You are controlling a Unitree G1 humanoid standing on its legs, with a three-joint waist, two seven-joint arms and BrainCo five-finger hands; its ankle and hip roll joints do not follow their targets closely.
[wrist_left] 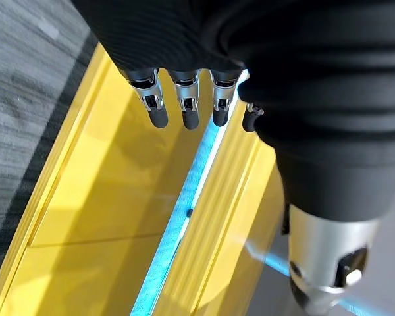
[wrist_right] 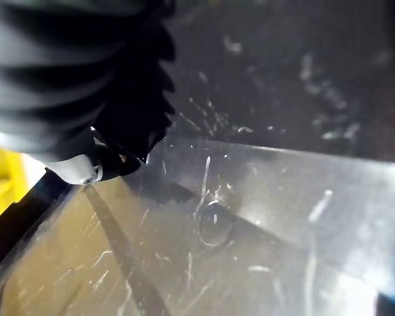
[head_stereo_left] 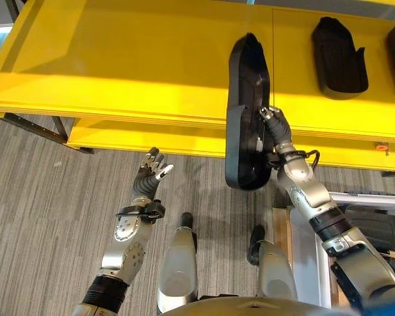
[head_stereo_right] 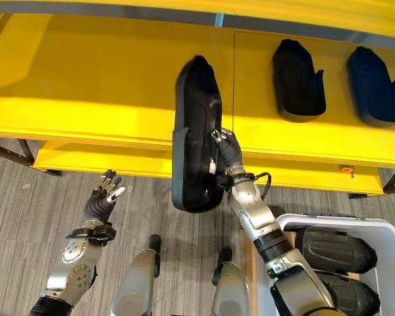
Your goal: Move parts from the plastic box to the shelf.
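Long black moulded part [head_stereo_right: 196,131] held by right hand [head_stereo_right: 225,153], far end over yellow shelf [head_stereo_right: 85,85]; two parts [head_stereo_right: 297,79] on shelf, more in plastic box [head_stereo_right: 382,240].

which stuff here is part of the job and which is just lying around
Job:
- black part gripped in right hand, partly over the yellow shelf
- two placed parts on the shelf
- plastic box with remaining parts

Lying about:
- left hand, open, idle over the floor

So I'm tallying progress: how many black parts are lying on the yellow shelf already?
2: both black moulded parts lie side by side at the yellow shelf's right end. A third is held at the shelf edge by the right robot hand.
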